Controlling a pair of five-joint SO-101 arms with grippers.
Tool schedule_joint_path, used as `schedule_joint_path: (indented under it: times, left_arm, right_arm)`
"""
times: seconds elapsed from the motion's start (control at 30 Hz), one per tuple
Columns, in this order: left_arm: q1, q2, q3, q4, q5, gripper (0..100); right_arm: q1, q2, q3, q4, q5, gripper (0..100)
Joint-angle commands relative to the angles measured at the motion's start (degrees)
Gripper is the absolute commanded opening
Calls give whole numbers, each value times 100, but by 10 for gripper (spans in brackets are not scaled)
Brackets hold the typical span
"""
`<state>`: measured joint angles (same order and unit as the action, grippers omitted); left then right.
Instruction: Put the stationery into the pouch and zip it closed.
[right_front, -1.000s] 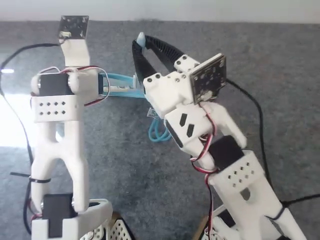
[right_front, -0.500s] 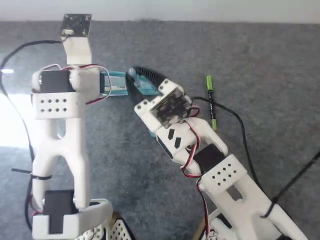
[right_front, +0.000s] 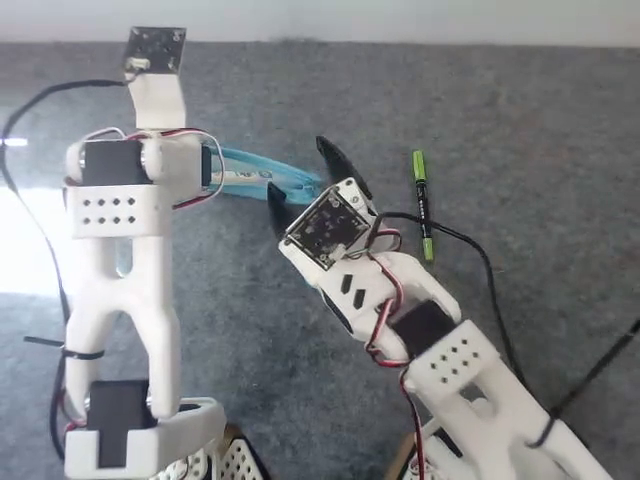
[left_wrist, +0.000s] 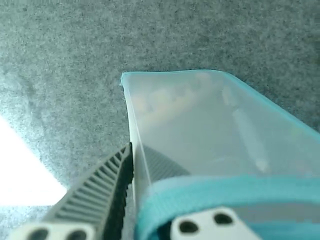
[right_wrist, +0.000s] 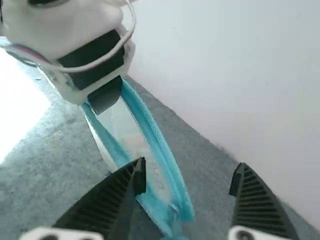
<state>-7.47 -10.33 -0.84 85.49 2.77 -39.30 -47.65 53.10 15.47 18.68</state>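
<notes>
A clear pouch with a teal zipper edge (right_front: 250, 176) hangs above the grey carpet. My left gripper (left_wrist: 135, 170) is shut on one side of its mouth, and the pouch (left_wrist: 200, 125) sags away below it. My right gripper (right_front: 296, 166) stands open at the pouch's other end, its black fingers on either side of the teal edge and nothing between them. From the right wrist, the pouch (right_wrist: 135, 130) runs from the left arm's jaw toward my open right gripper (right_wrist: 190, 167). A green pen (right_front: 422, 205) lies on the carpet to the right.
A black cable (right_front: 480, 250) trails over the carpet beside the pen. A white wall (right_wrist: 240, 60) stands beyond the carpet's far edge. The left arm's white body (right_front: 115, 250) takes up the left side of the table.
The right gripper came down from high over the pouch with a pale blue thing at its tips, then opened and drew back. The green pen has come into sight.
</notes>
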Motion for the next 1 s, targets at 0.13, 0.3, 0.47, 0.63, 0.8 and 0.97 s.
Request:
schedule_joint_path:
  times: [0.13,0.3,0.47,0.63,0.8,0.97]
  left_arm:
    - [0,-53,-303,18,-9,11]
    - [-9,-53,-295,0,-26,11]
    - [-9,-53,-277,35,-26,11]
    - [-9,-62,4,-79,-35,11]
    - [-9,-105,22,-79,-35,11]
    - [0,-105,48,-88,-35,11]
  right_arm:
    - [1895,-312,-2567,3196,-580,270]
    - [2510,1051,-4141,4479,-563,270]
    - [2703,3011,-4879,4699,-475,269]
    - [2730,5015,-6022,4778,123,230]
    - [2695,6879,-7253,4778,114,231]
    - [2844,8347,-8598,4804,-193,307]
